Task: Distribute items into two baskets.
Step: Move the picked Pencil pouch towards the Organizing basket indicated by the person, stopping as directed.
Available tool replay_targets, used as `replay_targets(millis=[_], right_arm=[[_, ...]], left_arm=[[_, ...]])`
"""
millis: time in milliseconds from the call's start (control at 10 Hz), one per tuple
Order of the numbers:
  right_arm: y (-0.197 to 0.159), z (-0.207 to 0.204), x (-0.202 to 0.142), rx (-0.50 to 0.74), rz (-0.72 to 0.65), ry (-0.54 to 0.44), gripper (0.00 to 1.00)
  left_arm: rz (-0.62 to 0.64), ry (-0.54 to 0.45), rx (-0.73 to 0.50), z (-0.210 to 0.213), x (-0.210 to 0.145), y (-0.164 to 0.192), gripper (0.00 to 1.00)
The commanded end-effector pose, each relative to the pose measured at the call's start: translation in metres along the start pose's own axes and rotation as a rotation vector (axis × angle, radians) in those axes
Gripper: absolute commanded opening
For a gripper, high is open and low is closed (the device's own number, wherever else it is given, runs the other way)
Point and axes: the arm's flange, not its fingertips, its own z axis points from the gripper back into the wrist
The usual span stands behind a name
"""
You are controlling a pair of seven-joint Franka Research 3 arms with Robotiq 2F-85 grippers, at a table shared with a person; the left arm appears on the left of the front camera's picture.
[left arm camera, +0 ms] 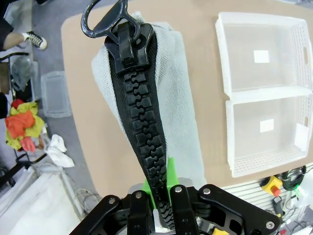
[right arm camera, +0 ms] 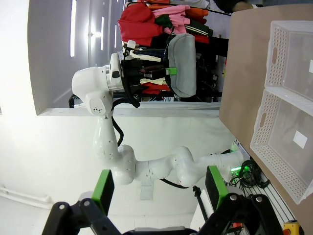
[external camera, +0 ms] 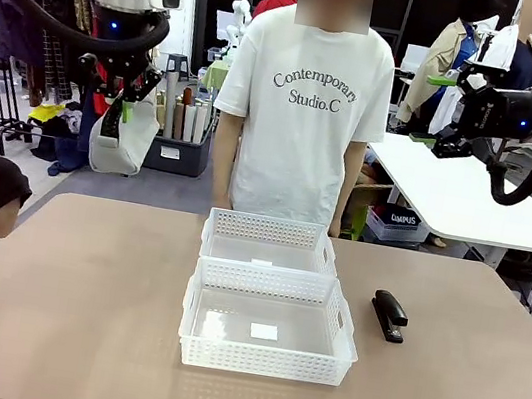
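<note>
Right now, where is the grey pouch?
In the front view the pouch hangs from the left hand, raised at the left side of the table, well left of the two baskets.

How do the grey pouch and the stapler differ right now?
Support: the pouch hangs in the air, clamped at its zipper edge by the left gripper. The stapler lies on the table, ungripped.
Size: the pouch is much larger than the stapler.
Look: the pouch is grey fabric with a black zipper, while the stapler is all black.
Shared: neither is in the two baskets yet.
</note>
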Motion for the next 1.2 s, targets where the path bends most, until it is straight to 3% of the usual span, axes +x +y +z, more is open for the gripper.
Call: replay_targets(millis=[0, 1100], right_arm=[[0.0022, -0.0004, -0.0013, 0.002, 0.005, 0.003, 1.00], [0.0022, -0.0004, -0.0013, 0.002, 0.005, 0.003, 1.00]], left_arm=[[0.008, -0.004, 0.000, 0.0020, -0.0034, 0.0016, 0.00], [0.008, -0.004, 0.000, 0.0020, -0.0034, 0.0016, 0.00]])
